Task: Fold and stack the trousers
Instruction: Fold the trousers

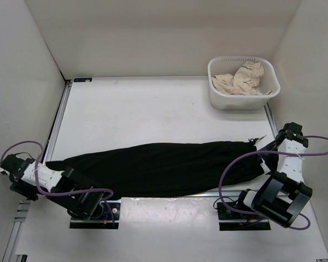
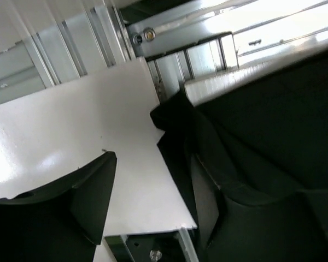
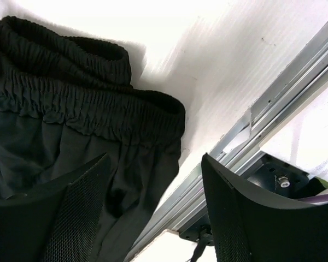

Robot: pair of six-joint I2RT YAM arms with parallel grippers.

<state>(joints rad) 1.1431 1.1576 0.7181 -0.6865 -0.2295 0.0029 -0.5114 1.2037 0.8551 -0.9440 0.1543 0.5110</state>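
Black trousers stretched full length along the near edge of the table, apparently leg upon leg: waistband at the table's right end, cuffs at its left end.

At the table's near left corner, left gripper held low with fingers spread wide, one over bare tabletop, the other over black fabric by the cuffs; nothing pinched.

At the table's near right edge, right gripper hovering just short of the gathered elastic, jaws parted, no cloth between the pads.

At the table's far right corner, basket holding a beige cloth, well apart from the trousers.

Progress, as a judgement: lengthwise fold seemingly done, leaving one narrow strip; crosswise folds not yet begun; no stack formed.

Left to do: gripping the ends, carrying cuffs over to waistband, halving once more, setting the bundle down. Early to middle stage.
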